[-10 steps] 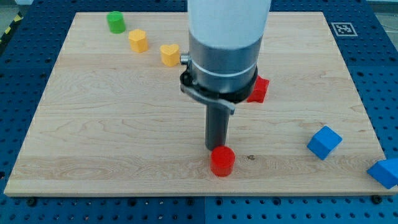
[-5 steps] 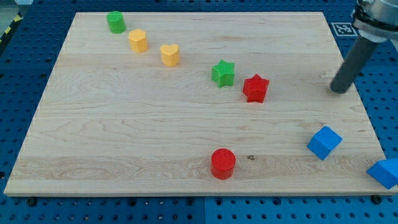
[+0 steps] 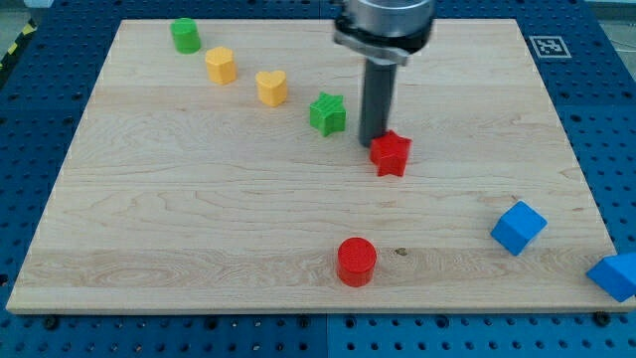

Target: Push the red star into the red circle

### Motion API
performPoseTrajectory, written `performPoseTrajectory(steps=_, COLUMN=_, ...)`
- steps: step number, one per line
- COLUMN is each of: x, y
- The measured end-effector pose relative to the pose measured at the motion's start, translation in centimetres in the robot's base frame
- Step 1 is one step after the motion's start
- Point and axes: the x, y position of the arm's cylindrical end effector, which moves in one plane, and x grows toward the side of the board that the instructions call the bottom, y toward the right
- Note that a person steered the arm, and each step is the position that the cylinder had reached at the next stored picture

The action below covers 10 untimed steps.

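Note:
The red star (image 3: 391, 154) lies right of the board's middle. My tip (image 3: 374, 140) stands just above and left of it, touching or nearly touching its upper left edge. The red circle (image 3: 356, 262) sits near the view's bottom edge of the wooden board (image 3: 179, 219), well below the star and slightly to its left.
A green star (image 3: 327, 113) lies just left of my tip. A yellow heart (image 3: 271, 88), a yellow block (image 3: 221, 66) and a green cylinder (image 3: 184, 35) run toward the view's top left. Two blue cubes (image 3: 518, 227) (image 3: 614, 274) sit at the view's bottom right.
My tip moved from the view's right edge to the red star's upper left. The red star shifted down and left. The green star shifted left.

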Motion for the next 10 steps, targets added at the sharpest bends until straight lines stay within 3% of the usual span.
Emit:
performPoseTrajectory(steps=3, x=-0.9, y=7.7)
performPoseTrajectory(steps=5, x=1.3, y=-3.3)
performPoseTrajectory(steps=6, x=0.6, y=-1.6)
performPoseTrajectory(steps=8, x=1.8, y=7.6)
performPoseTrajectory(steps=9, x=4.2, y=3.8)
performPoseTrajectory(steps=10, x=4.7, y=-3.8)
